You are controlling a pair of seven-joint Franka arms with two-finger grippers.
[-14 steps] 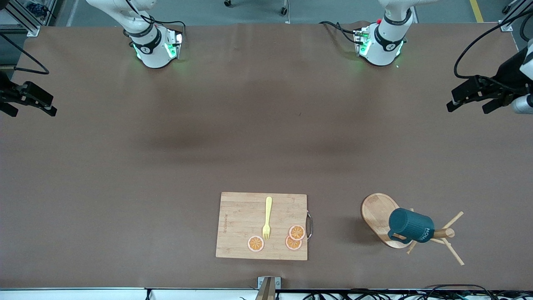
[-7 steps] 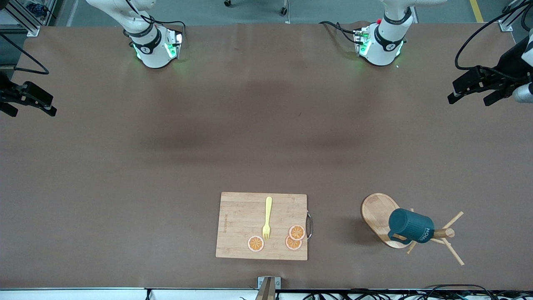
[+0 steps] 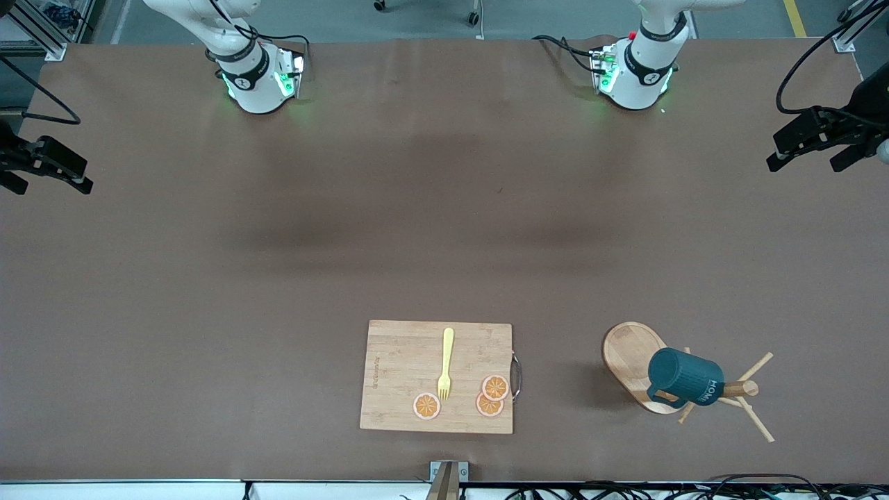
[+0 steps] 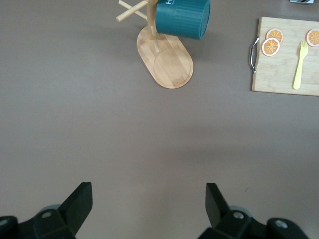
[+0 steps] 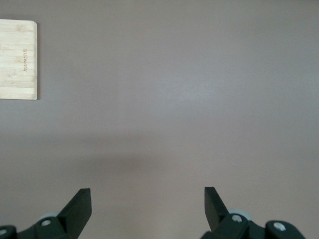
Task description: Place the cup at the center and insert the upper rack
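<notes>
Left end effector (image 3: 799,149) empty, cup (image 3: 684,376) apparently on upper rack (image 3: 635,361), well apart.

Cup (image 4: 182,19) on rack (image 4: 165,62) peg

Brown table (image 3: 208,278) carries cutting board (image 3: 403,375) and upper rack (image 3: 632,357).

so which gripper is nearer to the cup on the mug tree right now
Left. The left gripper is up at the left arm's end of the table, the same end as the cup. The right gripper is at the right arm's end.
</notes>
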